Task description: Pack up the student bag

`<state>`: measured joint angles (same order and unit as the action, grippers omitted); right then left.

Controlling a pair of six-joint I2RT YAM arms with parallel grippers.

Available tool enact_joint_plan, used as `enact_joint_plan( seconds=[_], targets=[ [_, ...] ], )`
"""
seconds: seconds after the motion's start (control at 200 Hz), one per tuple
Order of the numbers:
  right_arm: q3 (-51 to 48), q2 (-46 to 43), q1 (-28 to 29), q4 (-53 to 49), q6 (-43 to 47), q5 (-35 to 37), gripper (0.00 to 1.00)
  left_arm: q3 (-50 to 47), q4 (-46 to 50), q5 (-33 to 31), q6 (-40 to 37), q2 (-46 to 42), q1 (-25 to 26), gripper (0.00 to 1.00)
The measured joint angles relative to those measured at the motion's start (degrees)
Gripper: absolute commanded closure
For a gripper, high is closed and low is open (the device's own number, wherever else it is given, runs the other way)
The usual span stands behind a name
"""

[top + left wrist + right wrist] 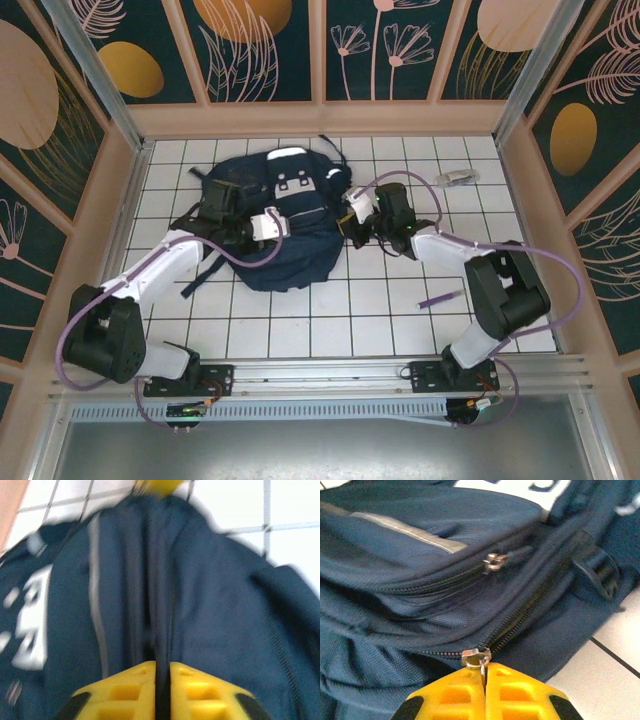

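Note:
The student bag [290, 250], navy blue with white buckle patches, lies flat on the white tiled table at the back centre. My left gripper [283, 226] rests on top of the bag. In the left wrist view its yellow fingers [135, 690] are shut on a raised fold of the bag's fabric [161, 630]. My right gripper [350, 212] is at the bag's right edge. In the right wrist view it [485, 667] is shut on the metal zipper pull [481, 661] of the main zip, which runs partly open up to the right. A second zip slider [495, 560] sits higher on a closed pocket.
A purple pen [440, 297] lies on the tiles to the right, near the right arm's elbow. A small pale object [458, 177] sits at the back right. Wooden walls [130, 190] fence the table on three sides. Dark straps [205, 275] trail from the bag's left side.

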<state>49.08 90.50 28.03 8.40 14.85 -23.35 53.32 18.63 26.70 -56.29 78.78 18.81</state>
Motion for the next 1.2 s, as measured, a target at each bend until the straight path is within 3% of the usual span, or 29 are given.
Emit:
enact_joint_plan(
  seconds=[0.09,0.165,0.27,0.41,0.49,0.631,0.676,0.781,1.006,1.201],
  targets=[
    [-0.8,-1.8,2.1,-1.6,1.8,1.1,1.00,-0.9,0.1,-5.2,1.5,-2.0,-3.4,0.37],
    [-0.8,-1.7,5.5,-2.2,2.6,0.6,1.00,-1.1,0.7,-3.8,0.3,-2.8,-4.8,0.30],
    [-0.6,-0.5,10.1,-0.3,2.8,-1.1,1.00,-2.8,1.2,2.1,-0.4,-4.1,-4.2,0.27],
    [1.3,2.9,11.0,0.8,2.6,-4.6,1.00,-5.0,1.1,5.1,0.1,-4.8,0.5,0.27],
    [1.4,3.4,11.0,1.7,2.6,-6.6,1.00,-5.8,0.5,4.9,0.9,-4.8,3.3,0.31],
    [1.4,3.4,11.0,3.8,2.6,-9.8,1.00,-6.1,-3.5,2.1,3.6,-3.5,4.4,0.48],
    [1.4,3.4,11.0,4.1,2.6,-10.3,1.00,-6.1,-5.1,0.6,4.8,-2.8,4.4,0.60],
    [1.4,3.4,11.0,4.2,3.0,-10.5,1.00,-6.1,-8.3,-1.8,6.1,-1.4,4.4,1.00],
    [1.4,3.3,8.4,3.4,4.3,-7.8,0.93,-6.1,-9.0,-2.1,4.1,0.1,4.8,1.00],
    [4.5,6.6,1.2,-0.2,2.4,-0.7,0.89,-6.8,-8.8,-1.8,1.1,0.0,4.8,1.00]
  ],
)
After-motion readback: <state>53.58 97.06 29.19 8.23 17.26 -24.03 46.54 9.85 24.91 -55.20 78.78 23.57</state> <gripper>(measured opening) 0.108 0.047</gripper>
